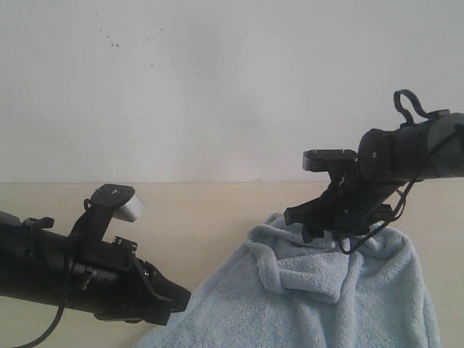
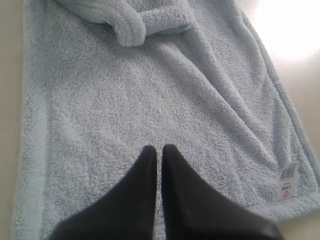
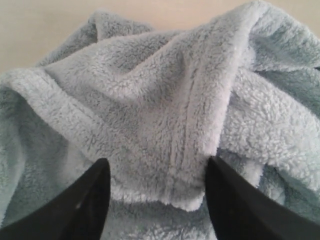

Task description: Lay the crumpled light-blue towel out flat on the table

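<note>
The light-blue towel (image 1: 312, 297) lies on the beige table (image 1: 196, 206), mostly flat toward the front. Its far end is folded back and bunched (image 1: 301, 272). My left gripper (image 2: 155, 150) is shut with nothing in it, hovering over the flat fluffy part of the towel (image 2: 125, 95). The white label (image 2: 288, 180) sits at a hemmed corner. In the exterior view this gripper (image 1: 183, 297) is at the towel's near left edge. My right gripper (image 3: 157, 162) stands open astride a folded-over hemmed corner (image 3: 190, 145) of the bunched far end. It (image 1: 301, 223) hangs just above that fold.
A white wall (image 1: 217, 87) rises behind the table. Bare table (image 3: 50, 25) shows beyond the bunched end, and a strip of it (image 2: 7, 60) runs along the towel's long edge. Cables hang off the right arm (image 1: 406, 159).
</note>
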